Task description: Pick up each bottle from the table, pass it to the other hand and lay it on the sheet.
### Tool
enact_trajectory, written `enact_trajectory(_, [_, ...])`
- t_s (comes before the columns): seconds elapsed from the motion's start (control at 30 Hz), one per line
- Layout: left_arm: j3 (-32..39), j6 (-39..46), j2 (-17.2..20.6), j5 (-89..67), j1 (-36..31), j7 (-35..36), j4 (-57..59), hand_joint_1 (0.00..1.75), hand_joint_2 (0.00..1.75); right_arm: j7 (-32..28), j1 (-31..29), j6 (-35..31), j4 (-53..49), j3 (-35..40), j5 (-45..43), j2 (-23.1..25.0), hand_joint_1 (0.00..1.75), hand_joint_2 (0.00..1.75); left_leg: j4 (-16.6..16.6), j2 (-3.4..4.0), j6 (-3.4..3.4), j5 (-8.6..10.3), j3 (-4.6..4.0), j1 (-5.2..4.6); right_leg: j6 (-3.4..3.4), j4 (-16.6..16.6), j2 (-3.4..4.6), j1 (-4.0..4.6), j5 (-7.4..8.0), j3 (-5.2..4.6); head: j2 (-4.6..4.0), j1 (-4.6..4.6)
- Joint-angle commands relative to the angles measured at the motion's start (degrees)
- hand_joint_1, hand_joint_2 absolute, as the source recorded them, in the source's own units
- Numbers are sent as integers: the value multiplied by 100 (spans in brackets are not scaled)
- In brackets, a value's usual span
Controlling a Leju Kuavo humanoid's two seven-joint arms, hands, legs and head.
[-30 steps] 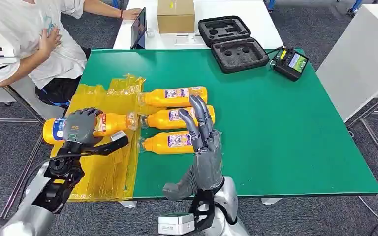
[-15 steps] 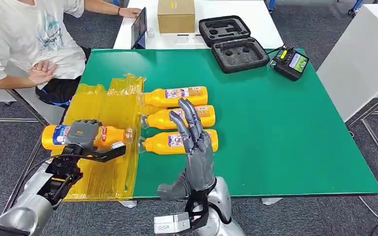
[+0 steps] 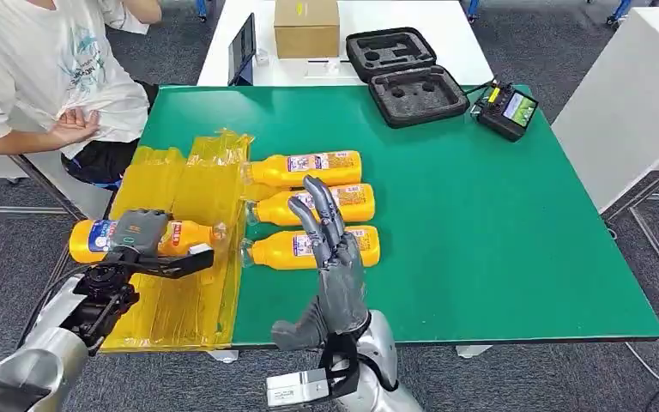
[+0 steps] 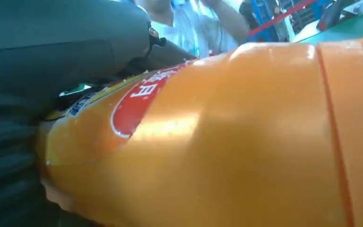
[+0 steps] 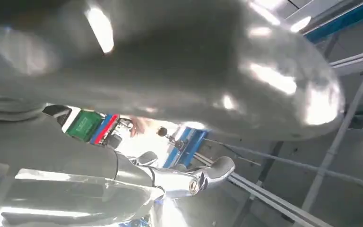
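the green table (image 3: 480,215) carries the yellow sheet (image 3: 184,283) along its left side, crinkled and hanging a little past the near edge. on the green, just right of the sheet, three orange bottles (image 3: 309,209) lie on their sides in a row from far to near, long axes running left to right, caps pointing left toward the sheet; each wears a pale label with print too small to read. at the table's far edge sit an open black foam case (image 3: 405,77) and a black controller (image 3: 506,110) with a green screen. behind it, a white table holds a cardboard box (image 3: 306,27) and a tablet (image 3: 243,47). a person in a white shirt (image 3: 43,69) sits at the far left.

the left hand (image 3: 142,233) grips a fourth bottle (image 3: 184,235) from above, fingers wrapped over its middle. it lies level over the sheet's left edge, cap to the right, blue-labelled base sticking out left. the left wrist view shows a red oval logo (image 4: 139,101) with white characters, not legible.

the right hand (image 3: 330,257) is raised over the near bottle, fingers straight and apart, holding nothing.
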Motion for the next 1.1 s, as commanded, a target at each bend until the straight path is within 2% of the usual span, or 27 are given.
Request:
enact_trajectory(0.03, [713,-1393,-167,1116,-190,-973,1008,0,175,2,-170,-5,511,123,-159,-130,0,0,-9,2,-5,-9,34,2,-3,-10,9,1,-7,32,0,0])
enact_trajectory(0.07, [824,-1649,-194,1333,-228,-1100,1071,0,175,2,-172,-5,512,106,-172,-135,0,0,-10,2,-6,-12,43,3,-4,-11,10,2,-10,41,0,0])
enact_trajectory(0.1, [877,-1866,-205,1470,-270,-1172,1128,0,0,2,-170,-5,516,87,-181,-134,0,0,-8,-1,-3,-5,26,1,-2,-7,1,0,-4,27,0,2])
enact_trajectory(0.37, [1150,-2826,-325,2255,-367,-1510,1211,0,0,2,-83,-5,551,-75,-201,-128,0,0,-14,-3,-3,-4,74,-2,0,-11,-3,-4,-7,78,0,0])
enact_trajectory(0.63, [1773,-3877,-461,3622,-345,-1867,1149,0,0,2,-19,-5,666,-243,-97,-51,0,0,-14,-15,1,-2,101,-4,6,-11,-11,-8,-11,105,0,0])
enact_trajectory(0.77, [1773,-3877,-461,3622,-345,-1867,1149,0,0,2,-19,-5,666,-243,-97,-51,0,0,-17,-16,-1,-2,105,-3,5,-16,-9,-8,-11,112,0,-2])
enact_trajectory(0.87, [2068,-3913,-536,4185,-280,-2078,995,0,0,2,35,-5,702,-311,54,-7,0,0,-19,-13,-2,-2,106,-3,4,-16,-6,-7,-10,111,0,0])
enact_trajectory(0.9, [2112,-3415,-600,4308,-192,-2289,736,0,0,2,59,-5,752,-276,6,-40,0,0,-21,-14,-3,-3,107,-4,4,-17,-6,-8,-11,112,0,0])
enact_trajectory(0.93, [2190,-2462,-715,4403,-160,-2553,567,0,0,2,161,-5,671,-305,88,-37,0,0,-14,-15,-1,-2,102,-4,5,-11,-11,-8,-12,107,0,0])
enact_trajectory(0.97, [2159,-682,-800,4429,-104,-3016,301,0,0,2,216,-5,640,-318,143,-36,0,0,-20,-21,-3,-2,105,-3,4,-19,-14,-6,-12,114,0,0])
enact_trajectory(1.0, [2130,-670,-814,4434,-134,-3002,303,0,0,2,242,-5,616,-313,150,-40,0,175,-15,-28,0,-1,99,-4,6,-13,-24,-7,-14,109,0,0])
enact_trajectory(1.03, [1762,714,-789,4448,89,-3037,-355,0,175,2,242,-5,646,-286,194,-54,0,175,-14,-35,-2,-2,97,0,5,-16,-28,-3,-15,111,0,0])
enact_trajectory(1.1, [1579,977,-711,4853,223,-3037,-709,0,175,2,217,-5,725,-316,320,-30,0,175,-5,-38,-2,-4,83,5,5,-12,-30,1,-17,96,0,2])
